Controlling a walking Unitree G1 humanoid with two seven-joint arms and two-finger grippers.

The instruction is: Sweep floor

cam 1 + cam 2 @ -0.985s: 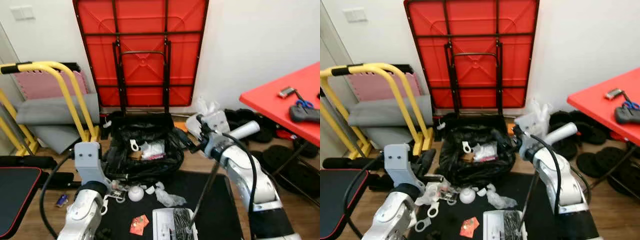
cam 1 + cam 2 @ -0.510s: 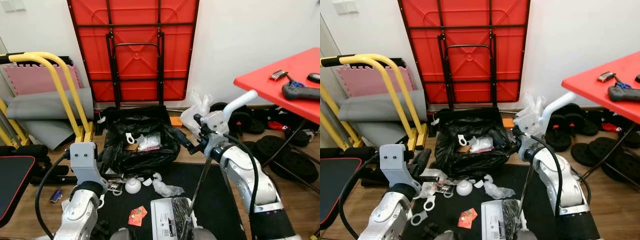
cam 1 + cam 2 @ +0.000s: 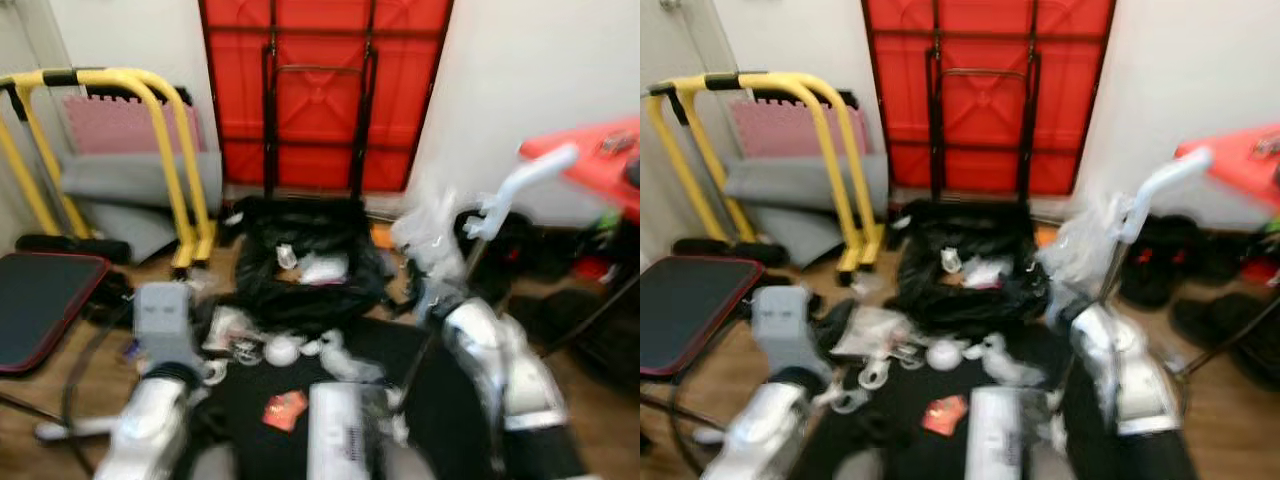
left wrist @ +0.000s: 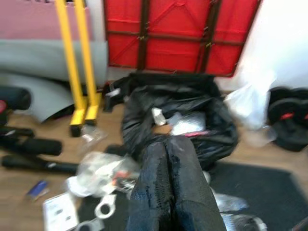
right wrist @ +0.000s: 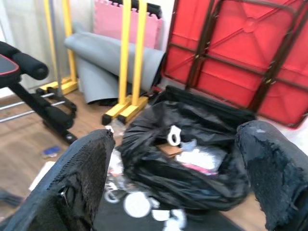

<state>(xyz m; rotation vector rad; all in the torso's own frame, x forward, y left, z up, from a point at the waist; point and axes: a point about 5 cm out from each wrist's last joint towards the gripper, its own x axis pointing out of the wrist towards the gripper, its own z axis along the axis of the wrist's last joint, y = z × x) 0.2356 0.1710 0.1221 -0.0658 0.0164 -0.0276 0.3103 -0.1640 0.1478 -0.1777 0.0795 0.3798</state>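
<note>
**Robot Stands Over the Mess, Ready to Sweep**

The robot faces a black trash bag (image 3: 305, 280) that sits open on the floor, in front of a red folded table (image 3: 320, 95) leaning on the wall. Bits of trash (image 3: 940, 352) lie on the floor and on the dark mat (image 3: 400, 400) just in front of the bag: a white ball, crumpled plastic, white rings and a small red wrapper (image 3: 285, 408). A white dustpan (image 3: 340, 440) lies on the mat close to the robot.

The head pictures are blurry, so small things are hard to make out.

The dustpan's long pole with a white handle stands up beside the right arm. Whether the arm has hold of it, I cannot tell. The right tool (image 5: 180, 168) has its two fingers spread wide apart, with nothing between them, and it looks toward the bag. The left tool (image 4: 168, 178) has its fingers pressed tight together and holds nothing. It also points at the bag.

The sweeping looks like it is just starting, because trash is still all over. Next, the robot likely needs to push the bits together toward the dustpan, taking care not to scatter the light plastic.
</note>
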